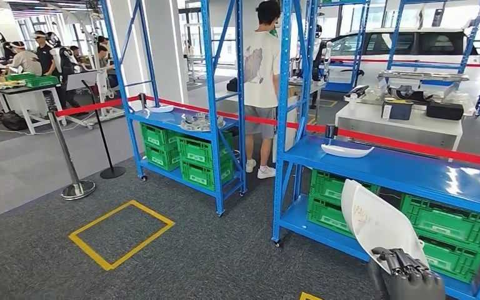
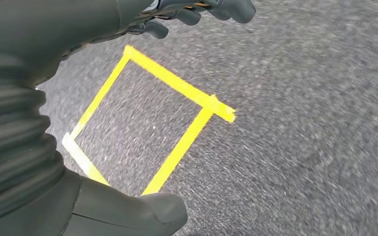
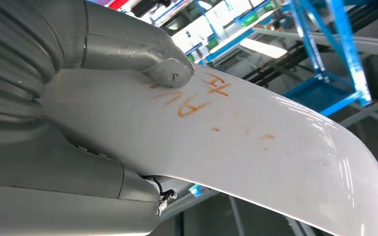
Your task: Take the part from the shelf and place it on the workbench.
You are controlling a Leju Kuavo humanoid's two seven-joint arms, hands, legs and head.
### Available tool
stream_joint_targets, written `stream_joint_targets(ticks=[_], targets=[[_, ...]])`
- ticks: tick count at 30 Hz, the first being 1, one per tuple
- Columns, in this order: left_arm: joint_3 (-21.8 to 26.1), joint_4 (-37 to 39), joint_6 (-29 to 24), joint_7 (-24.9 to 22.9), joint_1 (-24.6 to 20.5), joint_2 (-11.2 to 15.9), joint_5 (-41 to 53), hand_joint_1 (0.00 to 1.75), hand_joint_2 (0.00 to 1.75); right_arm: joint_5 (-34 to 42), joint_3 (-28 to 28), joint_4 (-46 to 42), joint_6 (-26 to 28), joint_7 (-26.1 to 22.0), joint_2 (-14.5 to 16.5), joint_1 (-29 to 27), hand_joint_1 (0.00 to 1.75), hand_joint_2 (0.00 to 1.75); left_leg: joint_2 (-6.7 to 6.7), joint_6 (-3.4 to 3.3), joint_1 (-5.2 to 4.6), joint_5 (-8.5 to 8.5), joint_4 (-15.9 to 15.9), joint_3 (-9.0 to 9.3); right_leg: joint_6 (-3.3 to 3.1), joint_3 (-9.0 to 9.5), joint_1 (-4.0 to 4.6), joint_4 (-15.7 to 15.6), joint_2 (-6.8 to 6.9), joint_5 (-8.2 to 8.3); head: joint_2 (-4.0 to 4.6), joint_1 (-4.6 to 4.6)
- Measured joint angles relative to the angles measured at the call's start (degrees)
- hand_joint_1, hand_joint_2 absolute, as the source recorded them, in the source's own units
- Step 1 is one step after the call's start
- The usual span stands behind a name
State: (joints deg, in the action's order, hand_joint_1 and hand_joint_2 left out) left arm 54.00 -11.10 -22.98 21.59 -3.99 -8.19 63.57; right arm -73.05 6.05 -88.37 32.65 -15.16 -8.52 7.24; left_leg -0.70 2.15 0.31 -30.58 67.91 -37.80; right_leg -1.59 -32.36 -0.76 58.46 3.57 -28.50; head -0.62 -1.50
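My right hand [image 1: 406, 272] grips a white curved shell part [image 1: 378, 222] low at the right, held upright in front of the near blue shelf [image 1: 412, 172]. Up close, the part [image 3: 256, 147] shows orange handwriting, and the thumb [image 3: 162, 66] presses on its face. Another white part [image 1: 347, 150] lies on that shelf's top level. My left hand [image 2: 103, 29] hangs over grey carpet, holding nothing, its fingers apart. A white workbench [image 1: 406, 122] stands beyond the red barrier tape.
A second blue shelf [image 1: 187, 122] with green crates stands left of centre; a person [image 1: 261, 81] stands between the shelves. Red tape [image 1: 412, 145] on stanchions [image 1: 69, 156] crosses behind. A yellow floor square [image 1: 122, 233] marks the carpet. People work at tables at the far left.
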Motion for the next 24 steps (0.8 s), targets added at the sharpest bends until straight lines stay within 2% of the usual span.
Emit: stream_joint_targets(ticks=[2,3,4,5,6,8,10,11,12,13,14,15,17,18,19,21,23,24], targets=[[0.0,0.0,-0.1,0.0,-0.2,0.0,0.0,0.00,1.75,-0.1,0.0,0.0,-0.2,-0.2,0.0,0.2,1.75,1.75,-2.10,-0.49,-0.26,2.44,-7.0,3.67,0.55,0.12,0.27,0.3,0.98,-0.31,0.01,0.03],[0.0,0.0,-0.2,0.0,-0.2,0.0,0.1,0.00,1.75,-0.1,0.0,0.0,-0.3,-0.3,0.0,0.3,1.75,1.75,-2.64,-0.83,-0.41,2.79,-8.7,4.44,0.87,0.16,0.40,0.4,1.41,-0.43,0.01,0.05],[0.0,0.0,-0.2,0.0,-0.2,0.0,0.1,0.00,1.75,-0.2,0.0,0.0,-0.4,-0.3,0.0,0.4,1.75,1.75,-2.52,-1.22,-0.59,2.78,-9.1,4.50,1.21,0.21,0.49,0.4,1.87,-0.48,0.00,0.08],[0.0,0.0,-0.2,0.0,-0.2,0.0,0.1,0.00,1.75,-0.3,0.1,0.0,-0.5,-0.3,0.1,0.4,1.75,1.75,-1.84,-1.64,-0.62,2.94,-9.2,4.52,1.57,0.36,0.42,0.3,2.38,-0.49,-0.01,0.11],[0.0,0.0,-0.2,-0.1,-0.1,0.0,0.1,0.00,1.75,-0.3,0.1,0.0,-0.5,-0.3,0.1,0.5,1.75,1.75,-1.28,-2.01,-0.60,3.10,-9.4,4.53,1.94,0.49,0.27,0.4,2.30,-0.67,-0.01,0.13],[0.0,0.0,-0.1,-0.1,-0.1,0.0,0.1,0.00,1.75,-0.5,0.2,0.0,-0.5,-0.2,0.2,0.5,1.75,1.75,-0.21,-2.76,-0.39,3.52,-9.8,4.74,2.54,-0.32,0.00,2.7,0.27,-2.41,-0.01,0.19],[0.0,0.0,-0.1,-0.2,-0.2,0.0,0.1,0.00,1.75,-0.6,0.2,0.0,-0.5,-0.2,0.2,0.4,1.75,1.75,0.85,-3.15,-0.27,3.74,-9.9,4.66,2.77,-3.41,-0.09,9.3,-2.36,-5.87,-0.01,0.26],[0.0,0.0,0.0,-0.2,-0.2,0.0,0.1,0.00,1.75,-0.6,0.2,0.0,-0.5,-0.2,0.2,0.3,1.75,1.75,1.45,-3.24,-0.31,3.77,-9.8,4.57,2.80,-5.35,-0.08,13.1,-2.90,-7.42,-0.02,0.31],[0.0,0.0,0.1,-0.2,-0.2,0.0,0.1,0.00,1.75,-0.6,0.2,0.0,-0.5,-0.1,0.2,0.2,1.75,1.75,2.14,-3.26,-0.36,3.77,-9.7,4.49,2.80,-6.82,-0.07,15.8,-3.14,-8.11,-0.02,0.31],[0.0,0.0,0.1,-0.2,-0.2,0.0,0.1,0.00,1.75,-0.6,0.2,0.0,-0.5,-0.1,0.2,0.1,1.75,1.75,2.88,-3.27,-0.39,3.77,-9.6,4.43,2.73,-7.47,-0.07,16.8,-3.27,-7.79,-0.02,0.32],[0.0,0.0,0.2,-0.2,-0.1,0.0,0.1,0.00,1.75,-0.6,0.2,0.0,-0.5,-0.1,0.2,0.1,1.75,1.75,3.58,-3.24,-0.38,3.76,-9.5,4.41,2.62,-6.71,-0.08,14.9,-3.41,-6.19,-0.02,0.32],[0.0,0.0,0.2,-0.2,-0.1,0.0,0.1,0.00,1.75,-0.6,0.2,0.0,-0.5,-0.1,0.2,0.1,1.75,1.75,4.30,-3.18,-0.34,3.73,-9.3,4.41,2.48,-4.98,-0.12,11.1,-3.77,-3.94,-0.02,0.32],[0.0,0.0,0.3,-0.2,-0.1,0.0,0.1,0.00,1.75,-0.6,0.3,0.0,-0.5,0.0,0.2,0.2,1.75,1.75,5.56,-2.76,-0.34,3.66,-9.0,4.27,2.20,-1.44,-0.11,3.5,-5.27,-0.92,-0.02,0.32],[0.0,0.0,0.3,-0.2,-0.1,0.0,0.1,0.00,1.75,-0.6,0.3,0.0,-0.5,0.1,0.2,0.2,1.75,1.75,6.06,-2.42,-0.33,3.70,-8.9,4.11,2.02,-0.58,-0.03,1.5,-5.73,-0.37,-0.02,0.31],[0.0,0.0,0.4,-0.2,-0.1,0.0,0.1,0.00,1.75,-0.6,0.3,0.0,-0.5,0.1,0.2,0.3,1.75,1.75,6.50,-2.03,-0.30,3.80,-9.0,3.93,1.78,-0.39,0.15,0.9,-5.90,-0.40,-0.02,0.31],[0.0,0.0,0.4,-0.1,0.1,0.0,0.1,0.00,1.75,-0.6,0.4,0.0,-0.5,0.2,0.2,0.4,1.75,1.75,6.98,-1.30,-0.21,4.01,-9.2,3.59,1.05,-0.39,0.25,0.6,-5.03,0.01,-0.02,0.30],[0.0,0.0,0.5,-0.1,0.1,0.0,0.2,0.00,1.75,-0.6,0.4,-0.1,-0.5,0.2,0.3,0.5,1.75,1.75,5.04,-0.74,-0.29,2.84,-7.7,2.69,0.21,-0.20,0.15,0.2,-4.07,0.31,-0.02,0.26],[0.0,0.0,0.5,-0.1,0.0,0.0,0.3,0.00,1.75,-0.7,0.4,-0.1,-0.5,0.3,0.3,0.5,1.75,1.75,3.55,-0.50,-0.31,1.28,-5.2,1.56,-0.15,-0.13,0.14,0.0,-3.50,0.37,-0.02,0.21]])
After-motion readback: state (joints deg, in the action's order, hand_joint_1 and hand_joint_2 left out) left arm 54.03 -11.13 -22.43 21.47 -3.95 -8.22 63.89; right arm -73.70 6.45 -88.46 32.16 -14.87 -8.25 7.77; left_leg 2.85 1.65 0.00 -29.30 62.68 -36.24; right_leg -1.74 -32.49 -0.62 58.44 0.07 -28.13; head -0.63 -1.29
